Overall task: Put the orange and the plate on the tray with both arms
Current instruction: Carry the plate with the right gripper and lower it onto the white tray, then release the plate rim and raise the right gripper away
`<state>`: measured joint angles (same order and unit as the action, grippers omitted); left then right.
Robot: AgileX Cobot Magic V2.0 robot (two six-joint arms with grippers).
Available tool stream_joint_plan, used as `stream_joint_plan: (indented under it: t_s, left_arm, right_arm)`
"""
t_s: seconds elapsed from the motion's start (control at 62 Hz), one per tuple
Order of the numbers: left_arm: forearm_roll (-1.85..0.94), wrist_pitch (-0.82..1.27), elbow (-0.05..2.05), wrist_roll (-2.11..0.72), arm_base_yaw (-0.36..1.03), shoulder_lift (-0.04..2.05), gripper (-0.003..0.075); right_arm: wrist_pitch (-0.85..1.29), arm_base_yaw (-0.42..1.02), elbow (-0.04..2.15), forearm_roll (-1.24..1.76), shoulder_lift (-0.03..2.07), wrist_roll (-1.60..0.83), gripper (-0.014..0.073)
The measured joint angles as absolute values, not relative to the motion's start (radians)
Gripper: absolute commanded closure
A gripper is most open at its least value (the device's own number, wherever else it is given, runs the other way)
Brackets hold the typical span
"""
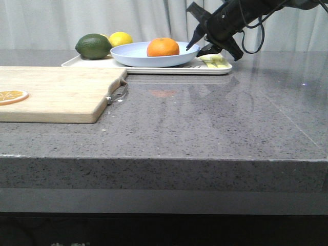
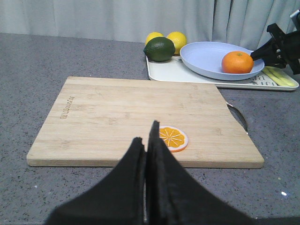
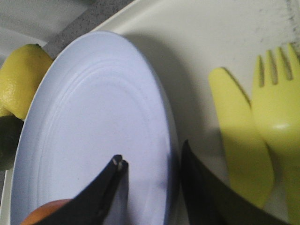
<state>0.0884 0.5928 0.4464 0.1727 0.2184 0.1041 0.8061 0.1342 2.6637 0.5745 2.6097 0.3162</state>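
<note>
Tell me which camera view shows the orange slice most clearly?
The left wrist view: the orange slice lies face-up on the cutting board, its segments visible. The front view shows it only edge-on at the frame's left border. The right wrist view does not show it.

One orange [image 1: 163, 47], one plate [image 1: 134, 53], one tray [image 1: 205, 68], two lemons [image 2: 176, 40] (seemingly), one avocado [image 1: 94, 46].

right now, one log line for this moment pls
orange: in plate | plate: on tray | right gripper: open, fingers straddling plate rim | left gripper: shut, empty, over cutting board
</note>
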Motion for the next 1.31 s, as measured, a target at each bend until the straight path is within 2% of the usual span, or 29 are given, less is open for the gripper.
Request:
stream_joint_plan:
  t_s: [0.113, 0.258, 0.339, 0.5, 0.613, 0.806, 1.113, 1.306]
  left_arm:
    - [0.088, 0.593, 0.446, 0.173, 0.218, 0.104, 0.0738]
    - [0.088, 0.593, 0.446, 0.173, 0.218, 0.104, 0.0738]
    - [0.088, 0.593, 0.446, 0.173, 0.218, 0.104, 0.0738]
    - [0.088, 0.593, 0.446, 0.173, 0.218, 0.104, 0.0738]
    - [0.088, 0.593, 0.446, 0.173, 0.218, 0.104, 0.0738]
    - [0.088, 0.593, 0.446, 0.173, 0.218, 0.104, 0.0738]
    - [0.088, 0.591, 0.446, 0.173, 0.218, 0.104, 0.0738]
    - [0.088, 0.591, 0.446, 0.173, 0.218, 0.104, 0.0738]
  right_arm:
    - [0.837, 0.132, 2.666, 0.577, 2.592, 0.316, 0.0147]
    - [0.856, 0.119, 2.666, 0.577, 2.519, 0.307, 0.0169]
    - [0.881, 0.11, 2.666, 0.577, 2.464, 0.275, 0.0267]
    - [0.994, 0.093, 2.674, 0.579, 2.352, 0.194, 0.0573]
    - [1.087, 0.077, 2.676, 0.577, 2.308, 0.145, 0.0716]
    - [1.243, 0.05, 2.676, 0.496, 2.259, 0.121, 0.0705]
    - [1.267, 0.044, 2.673, 0.257, 2.136, 0.093, 0.0705]
    - [1.267, 0.044, 2.478, 0.128, 1.931, 0.056, 0.0705]
